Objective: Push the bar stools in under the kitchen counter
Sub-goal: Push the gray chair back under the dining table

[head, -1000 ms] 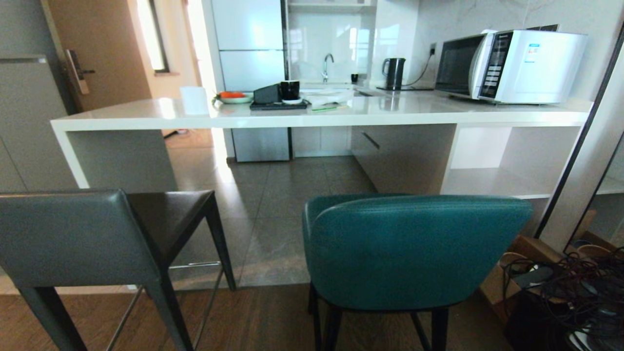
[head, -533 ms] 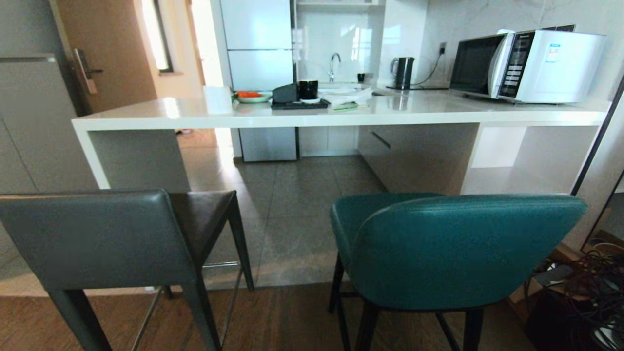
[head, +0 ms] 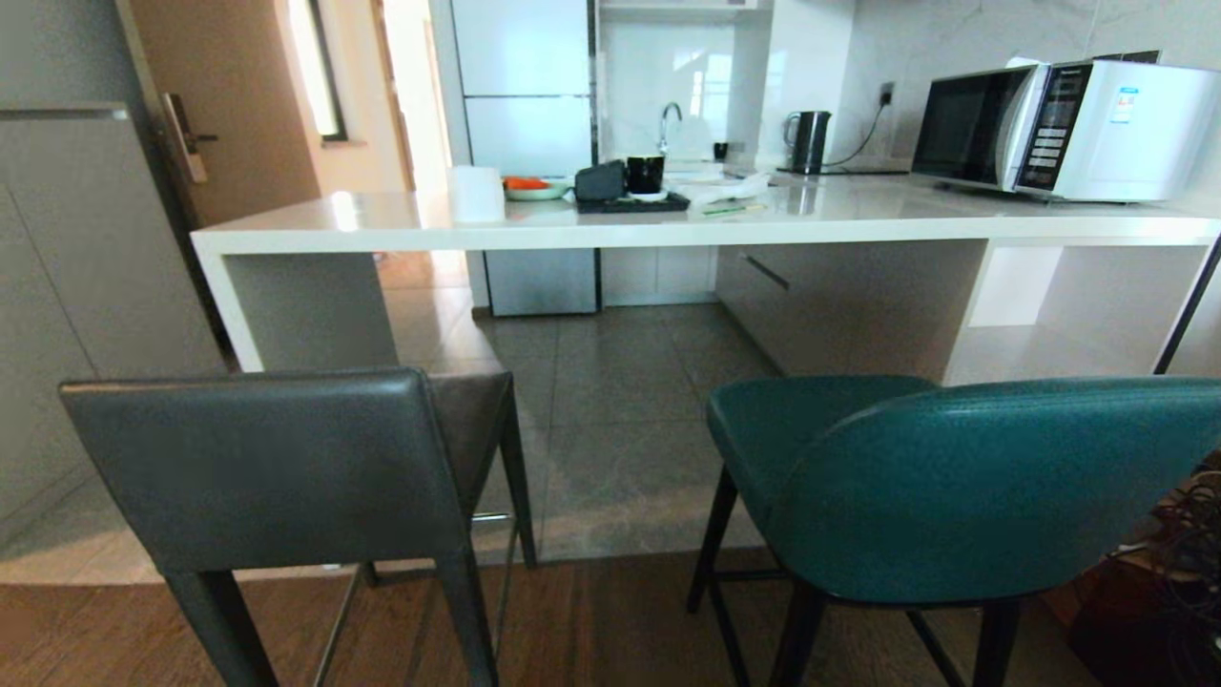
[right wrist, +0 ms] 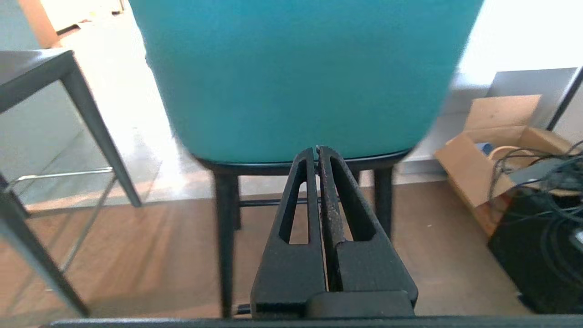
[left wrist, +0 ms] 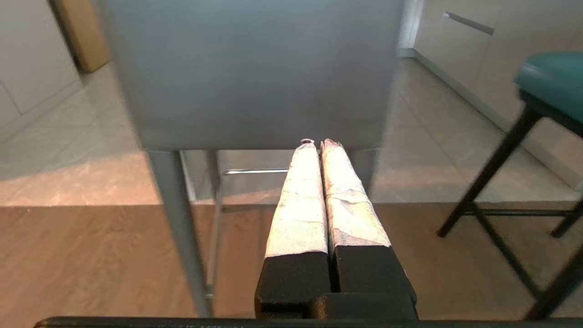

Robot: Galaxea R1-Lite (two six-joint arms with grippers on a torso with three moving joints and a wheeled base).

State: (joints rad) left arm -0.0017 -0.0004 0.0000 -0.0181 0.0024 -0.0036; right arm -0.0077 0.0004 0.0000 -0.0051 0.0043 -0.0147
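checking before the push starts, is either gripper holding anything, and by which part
Nothing is held. The left gripper is shut on nothing behind the grey stool; the right gripper is shut on nothing behind the teal stool.

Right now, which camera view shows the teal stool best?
The head view: it shows the teal stool with its seat, curved back and black legs, standing short of the kitchen counter. The right wrist view shows only its back and legs close up, behind the shut right gripper. The left wrist view catches just a seat edge and legs.
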